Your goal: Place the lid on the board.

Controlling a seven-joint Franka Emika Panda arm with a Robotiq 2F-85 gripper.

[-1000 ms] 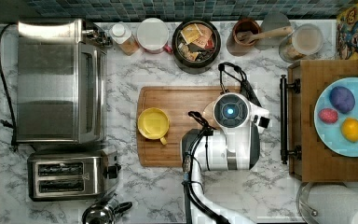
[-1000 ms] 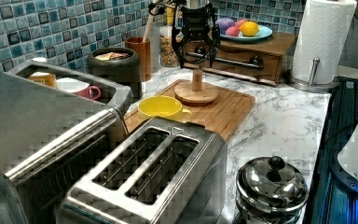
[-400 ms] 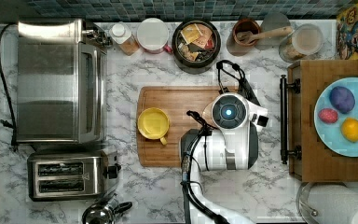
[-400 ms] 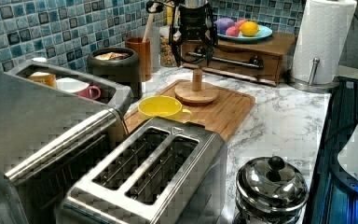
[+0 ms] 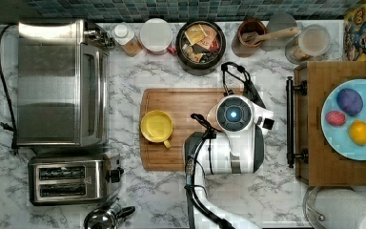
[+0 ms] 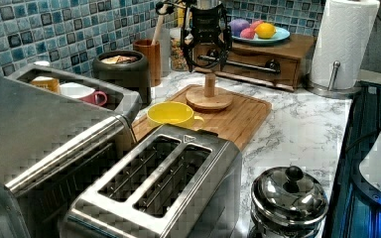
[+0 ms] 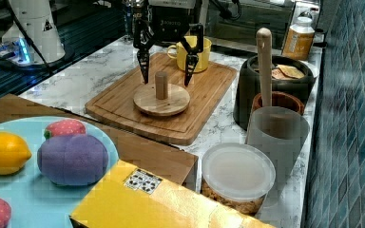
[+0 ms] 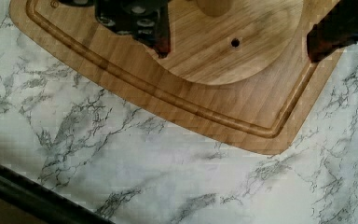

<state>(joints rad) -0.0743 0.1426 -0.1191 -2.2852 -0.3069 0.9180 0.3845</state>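
Note:
The lid point(image 7: 161, 100) is a round pale wooden disc with an upright peg knob. It lies flat on the bamboo board point(image 7: 204, 95), toward the end nearest the tray. My gripper point(image 7: 166, 78) hangs just above it, open, with one finger on each side of the knob and not touching it. In the left view the lid point(image 6: 209, 98) rests on the board point(image 6: 243, 119) under the gripper point(image 6: 208, 62). In the wrist view the disc point(image 8: 233, 46) sits between the two fingertips point(image 8: 163, 46) near the board's corner point(image 8: 214, 112). In the top view my arm covers the lid on the board point(image 5: 171, 102).
A yellow cup point(image 5: 156, 126) stands on the board's other end. The wooden tray point(image 5: 333, 162) with a blue fruit plate lies at the top view's right. Jars and a dark bowl point(image 5: 200, 40) line the tiled wall. A toaster point(image 5: 71, 179) and toaster oven point(image 5: 62, 81) stand at the top view's left.
The gripper has shifted only slightly above the lid. The lid lies still on the board.

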